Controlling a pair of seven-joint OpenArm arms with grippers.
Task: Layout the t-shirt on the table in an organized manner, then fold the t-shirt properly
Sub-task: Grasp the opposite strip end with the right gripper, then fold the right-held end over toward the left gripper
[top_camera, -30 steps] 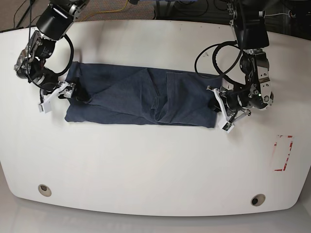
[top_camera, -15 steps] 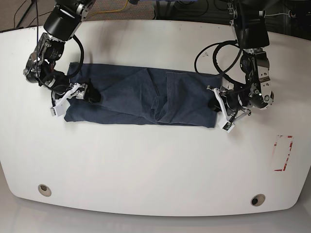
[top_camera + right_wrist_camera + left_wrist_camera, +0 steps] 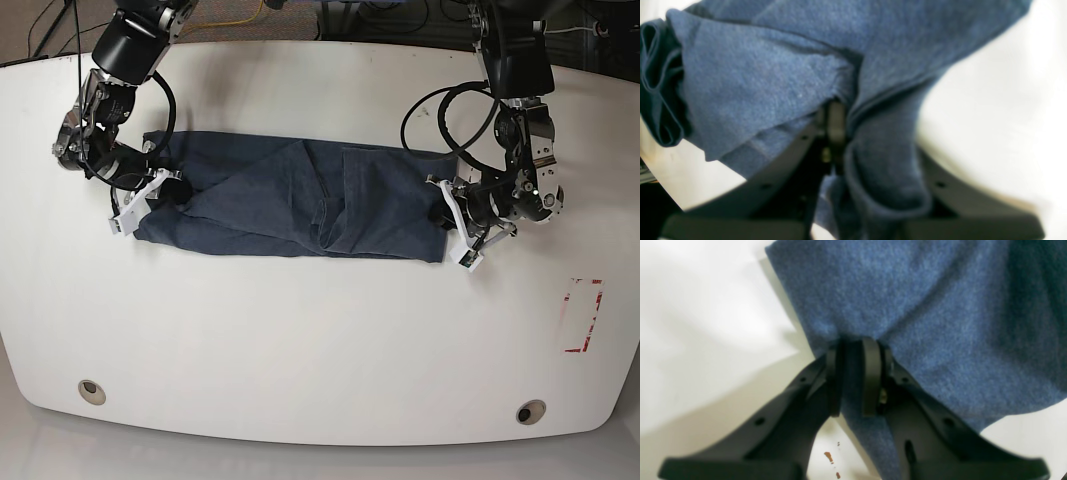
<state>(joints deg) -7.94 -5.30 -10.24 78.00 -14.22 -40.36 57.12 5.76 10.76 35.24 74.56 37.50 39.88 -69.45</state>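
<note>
Your L claw (image 3: 448, 218) pinches shirt (image 3: 300, 200) edge at 3 o'clock. R claw (image 3: 160, 192) is clamped on shirt at 9, on table (image 3: 320, 340).

The base view looks steeply down on the whole table (image 3: 320, 340) from above. Each wrist view sits very close behind its own jaws, facing twelve o'clock onto the t-shirt (image 3: 290, 195), which all views share.

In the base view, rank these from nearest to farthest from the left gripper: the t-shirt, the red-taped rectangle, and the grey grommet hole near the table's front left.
1. The dark navy heathered t-shirt: its end is pinched in the left gripper, on the view's right.
2. The red-taped rectangle mark: farther right and toward the front.
3. The round grey grommet hole: front corner on the view's far left.
</note>
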